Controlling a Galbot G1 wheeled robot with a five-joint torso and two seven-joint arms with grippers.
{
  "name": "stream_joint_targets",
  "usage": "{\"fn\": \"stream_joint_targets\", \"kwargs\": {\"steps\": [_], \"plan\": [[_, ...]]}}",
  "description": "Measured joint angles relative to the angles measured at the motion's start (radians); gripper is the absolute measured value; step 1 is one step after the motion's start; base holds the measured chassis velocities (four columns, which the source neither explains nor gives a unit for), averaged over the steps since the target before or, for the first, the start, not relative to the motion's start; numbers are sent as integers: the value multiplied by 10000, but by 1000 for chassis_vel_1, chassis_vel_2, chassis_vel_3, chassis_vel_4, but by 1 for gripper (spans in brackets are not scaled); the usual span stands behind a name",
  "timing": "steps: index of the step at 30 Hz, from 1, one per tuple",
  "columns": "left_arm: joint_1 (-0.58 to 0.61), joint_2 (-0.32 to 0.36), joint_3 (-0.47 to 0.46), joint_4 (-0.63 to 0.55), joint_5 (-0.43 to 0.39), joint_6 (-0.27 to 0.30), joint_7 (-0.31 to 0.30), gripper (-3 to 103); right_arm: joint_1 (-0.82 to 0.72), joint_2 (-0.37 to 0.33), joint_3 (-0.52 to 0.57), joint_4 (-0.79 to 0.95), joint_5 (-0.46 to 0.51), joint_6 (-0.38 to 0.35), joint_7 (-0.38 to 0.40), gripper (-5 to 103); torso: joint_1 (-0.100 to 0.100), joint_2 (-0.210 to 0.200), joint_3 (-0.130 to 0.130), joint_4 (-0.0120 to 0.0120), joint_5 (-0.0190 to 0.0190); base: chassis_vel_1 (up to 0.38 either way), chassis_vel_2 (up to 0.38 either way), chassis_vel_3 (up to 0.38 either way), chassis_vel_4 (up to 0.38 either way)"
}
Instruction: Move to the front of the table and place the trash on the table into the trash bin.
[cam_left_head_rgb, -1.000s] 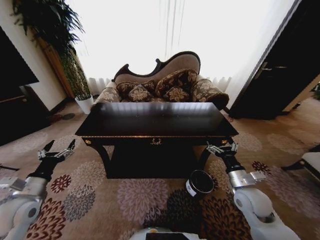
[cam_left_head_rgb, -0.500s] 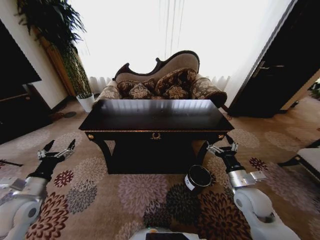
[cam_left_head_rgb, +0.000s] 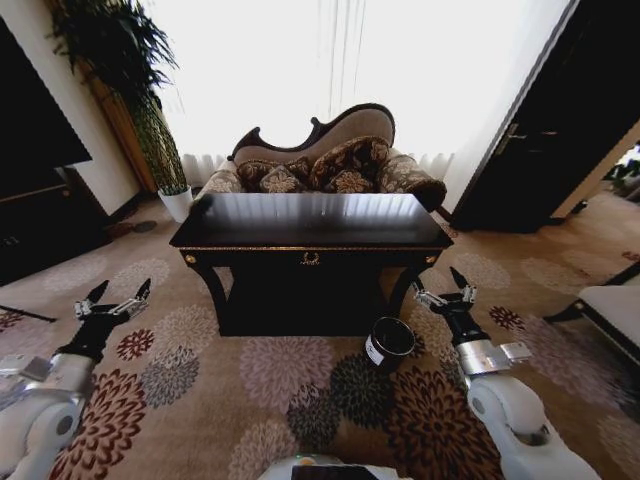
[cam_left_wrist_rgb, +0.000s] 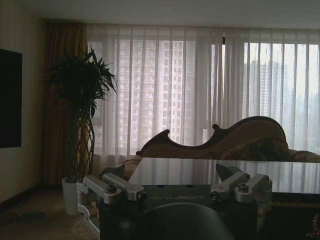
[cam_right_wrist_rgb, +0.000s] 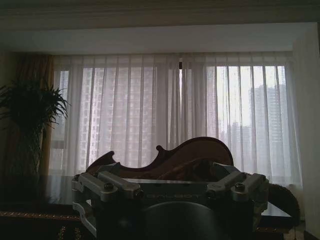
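The carpet, patterned with big flowers, ran under everything. On it stood the worktop, dark and glossy, its top bare and shining with window light, gold ornaments along its front edge. Behind the worktop sat a curved-back sofa piled with patterned cushions, and behind that hung sheer curtains over a bright window. Off the worktop's far left corner a tall plant rose from a white pot.

The bin, small, dark and round with a white label, stood tilted on the carpet just beside the worktop's front right leg, its mouth turned up toward the robot. No trash could be made out on the worktop or in the bin.

The left pincer hung over the carpet well out from the worktop's front left corner, its fingers spread and holding nothing. The right pincer hung near the front right leg, just beyond the bin, fingers likewise spread and empty.
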Motion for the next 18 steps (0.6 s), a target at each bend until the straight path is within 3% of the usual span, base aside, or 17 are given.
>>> {"fn": "stream_joint_targets", "kwargs": {"steps": [18], "plan": [[0,0,0,0,0,0,0,100,0,0,0,0,0,0,0,100,0,0,0,0,0,140,-138,-146,136]]}}
